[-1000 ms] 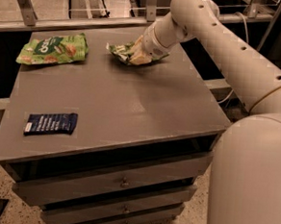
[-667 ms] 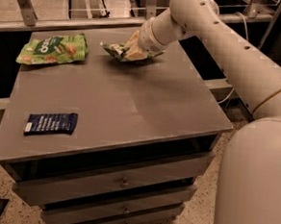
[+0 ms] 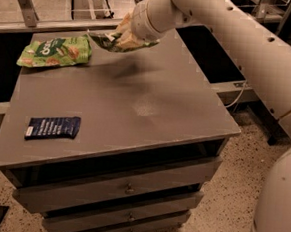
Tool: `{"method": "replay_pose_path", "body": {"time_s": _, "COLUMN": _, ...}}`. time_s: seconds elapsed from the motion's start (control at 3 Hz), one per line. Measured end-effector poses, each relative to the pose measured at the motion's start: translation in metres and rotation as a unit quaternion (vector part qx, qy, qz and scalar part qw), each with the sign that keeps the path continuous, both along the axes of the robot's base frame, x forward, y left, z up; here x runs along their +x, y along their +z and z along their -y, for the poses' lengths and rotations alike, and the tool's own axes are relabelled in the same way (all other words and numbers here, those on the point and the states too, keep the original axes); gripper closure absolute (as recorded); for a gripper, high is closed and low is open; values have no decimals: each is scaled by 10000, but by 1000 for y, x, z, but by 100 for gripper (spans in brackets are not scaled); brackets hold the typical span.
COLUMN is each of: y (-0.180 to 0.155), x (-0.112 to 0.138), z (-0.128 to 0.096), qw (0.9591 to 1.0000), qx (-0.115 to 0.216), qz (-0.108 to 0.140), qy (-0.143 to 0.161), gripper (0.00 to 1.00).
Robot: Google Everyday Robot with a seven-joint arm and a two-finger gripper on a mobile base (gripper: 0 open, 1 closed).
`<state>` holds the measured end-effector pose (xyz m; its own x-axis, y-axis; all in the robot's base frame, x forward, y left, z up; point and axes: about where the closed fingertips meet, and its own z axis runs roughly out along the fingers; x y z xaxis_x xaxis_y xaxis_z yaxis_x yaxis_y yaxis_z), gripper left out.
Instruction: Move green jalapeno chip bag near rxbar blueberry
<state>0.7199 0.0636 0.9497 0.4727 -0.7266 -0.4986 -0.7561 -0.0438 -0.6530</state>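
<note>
The green jalapeno chip bag (image 3: 111, 39) is pale green and crumpled. It hangs in the air above the far middle of the grey table (image 3: 137, 97). My gripper (image 3: 125, 33) is shut on the bag and holds it clear of the tabletop; the fingers show in front of the bag. The rxbar blueberry (image 3: 53, 127) is a flat navy wrapper with white text. It lies near the table's front left edge, well apart from the bag.
A brighter green flat chip bag (image 3: 55, 52) lies at the table's far left. Drawers (image 3: 125, 189) sit under the tabletop. My large white arm (image 3: 250, 50) spans the right side. A light metal rail runs behind the table.
My gripper has lifted the jalapeno chip bag off the table and carried it leftward and toward the table's middle. The other bag and the bar have not moved.
</note>
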Motion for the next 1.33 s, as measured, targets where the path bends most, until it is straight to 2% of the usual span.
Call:
{"method": "replay_pose_path", "body": {"time_s": 0.33, "y": 25, "x": -23, "z": -15, "qw": 9992, "qx": 120, "qz": 251, "qy": 302, "gripper": 100}}
{"method": "replay_pose_path", "body": {"time_s": 0.67, "y": 37, "x": -51, "z": -22, "qw": 9988, "qx": 104, "qz": 264, "qy": 406, "gripper": 100}}
{"method": "replay_pose_path", "body": {"time_s": 1.0, "y": 41, "x": -85, "z": -32, "qw": 9979, "qx": 65, "qz": 152, "qy": 631, "gripper": 100}}
{"method": "replay_pose_path", "body": {"time_s": 1.33, "y": 42, "x": -124, "z": -51, "qw": 9954, "qx": 101, "qz": -38, "qy": 955, "gripper": 100}}
